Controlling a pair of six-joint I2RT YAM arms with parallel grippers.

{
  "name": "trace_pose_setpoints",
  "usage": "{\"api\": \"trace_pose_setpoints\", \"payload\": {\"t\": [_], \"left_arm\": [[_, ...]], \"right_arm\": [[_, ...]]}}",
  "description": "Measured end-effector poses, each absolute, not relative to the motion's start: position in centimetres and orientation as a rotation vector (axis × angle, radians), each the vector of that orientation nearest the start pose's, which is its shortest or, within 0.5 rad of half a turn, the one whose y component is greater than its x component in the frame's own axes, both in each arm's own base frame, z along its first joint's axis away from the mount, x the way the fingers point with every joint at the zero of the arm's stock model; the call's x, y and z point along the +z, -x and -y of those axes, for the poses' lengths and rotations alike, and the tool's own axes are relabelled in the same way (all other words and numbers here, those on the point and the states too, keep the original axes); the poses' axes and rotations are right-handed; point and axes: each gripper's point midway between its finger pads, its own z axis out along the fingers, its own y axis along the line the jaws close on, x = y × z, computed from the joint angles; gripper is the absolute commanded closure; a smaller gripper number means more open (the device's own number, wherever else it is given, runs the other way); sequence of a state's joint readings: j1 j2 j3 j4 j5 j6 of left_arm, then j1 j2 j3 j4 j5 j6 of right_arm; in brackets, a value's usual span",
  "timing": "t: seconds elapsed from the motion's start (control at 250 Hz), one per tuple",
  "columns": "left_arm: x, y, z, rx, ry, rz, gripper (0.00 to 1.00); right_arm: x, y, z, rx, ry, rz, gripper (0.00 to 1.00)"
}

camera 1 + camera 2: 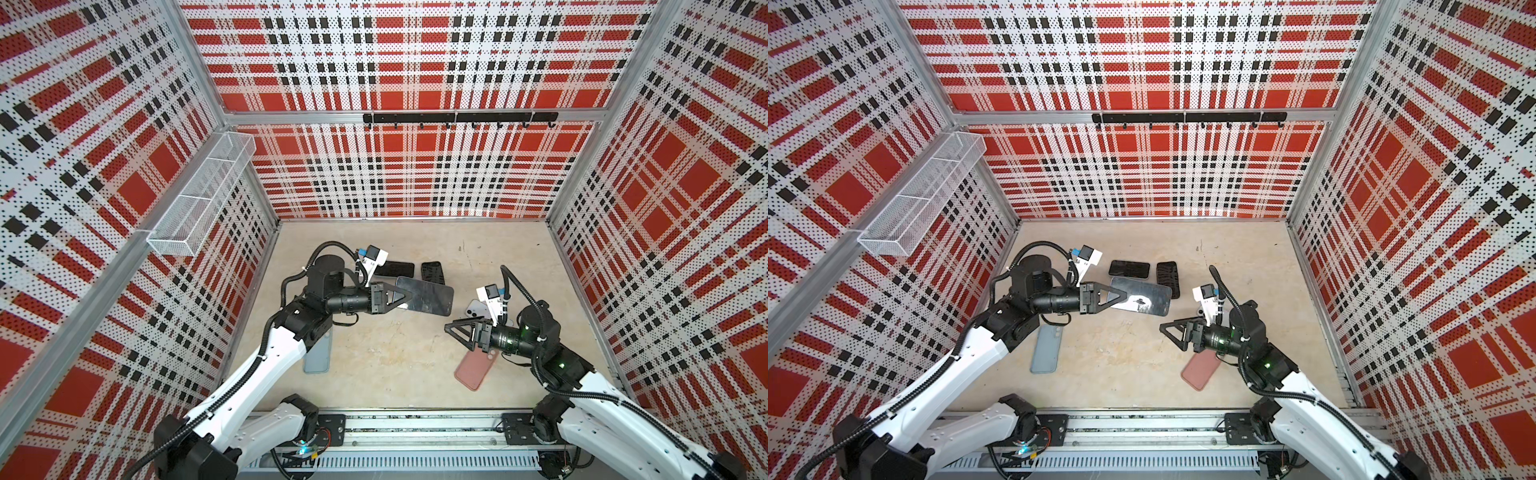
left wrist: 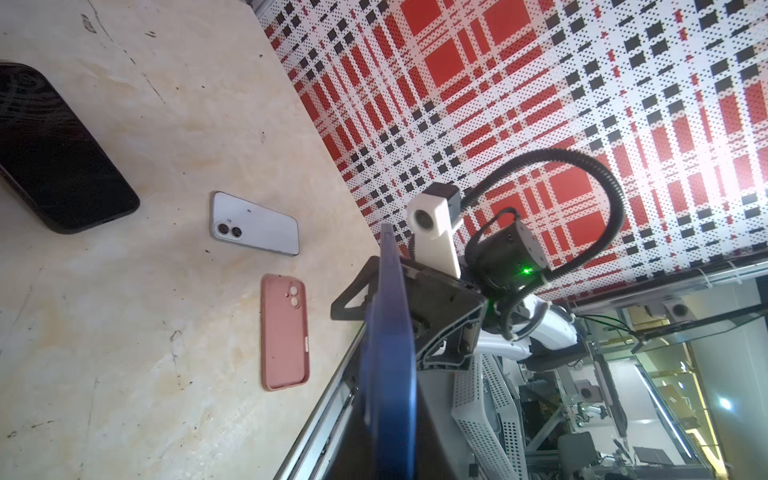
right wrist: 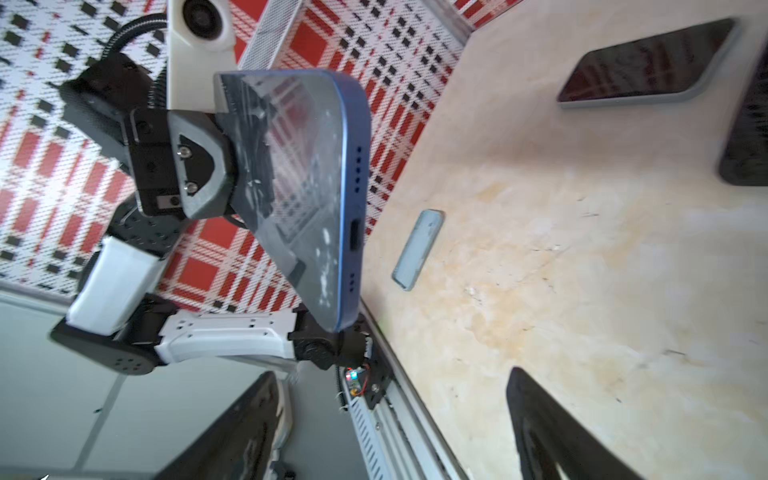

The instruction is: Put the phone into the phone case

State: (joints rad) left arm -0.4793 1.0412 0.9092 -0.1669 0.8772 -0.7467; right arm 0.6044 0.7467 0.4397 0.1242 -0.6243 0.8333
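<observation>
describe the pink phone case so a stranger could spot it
On the beige tabletop, find the right gripper. Partly under that arm lies a flat matte pink phone case. It is the only pink thing; its neighbour is a white face-down phone.

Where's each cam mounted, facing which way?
Top views: overhead, looking down at the table; left arm, right arm show.
Left wrist: on left arm, facing right arm, pink case, white phone; own held blue phone edge-on.
Right wrist: on right arm, facing left tool gripping that phone; own fingers show.
Shared: blue phone in all.

Red plaid perforated walls (image 1: 415, 62), beige floor (image 1: 395, 365), wire basket (image 1: 199, 199)
</observation>
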Motion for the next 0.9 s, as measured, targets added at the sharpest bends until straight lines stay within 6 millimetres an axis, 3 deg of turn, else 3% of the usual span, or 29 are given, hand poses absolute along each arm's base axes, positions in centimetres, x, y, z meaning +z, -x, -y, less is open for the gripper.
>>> {"api": "trace_pose_setpoints", "payload": {"t": [0.196, 0.472, 0.9], "left_arm": [[31.8, -21.4, 26.4, -1.666, -0.415, -2.048, 0.99], [31.7, -21.0, 26.6, -1.717, -0.414, -2.04, 0.98], [32.3, -20.6, 26.9, -1.782, -0.44, -1.986, 0.97]], "right_arm": [[25.5, -17.5, -26.2, 1.702, 0.369, -1.889, 0.24], [29.0, -16.9, -26.5, 1.757, 0.454, -1.748, 0.42], [30.1, -18.6, -26.5, 1.759, 0.412, -1.671, 0.67]]}}
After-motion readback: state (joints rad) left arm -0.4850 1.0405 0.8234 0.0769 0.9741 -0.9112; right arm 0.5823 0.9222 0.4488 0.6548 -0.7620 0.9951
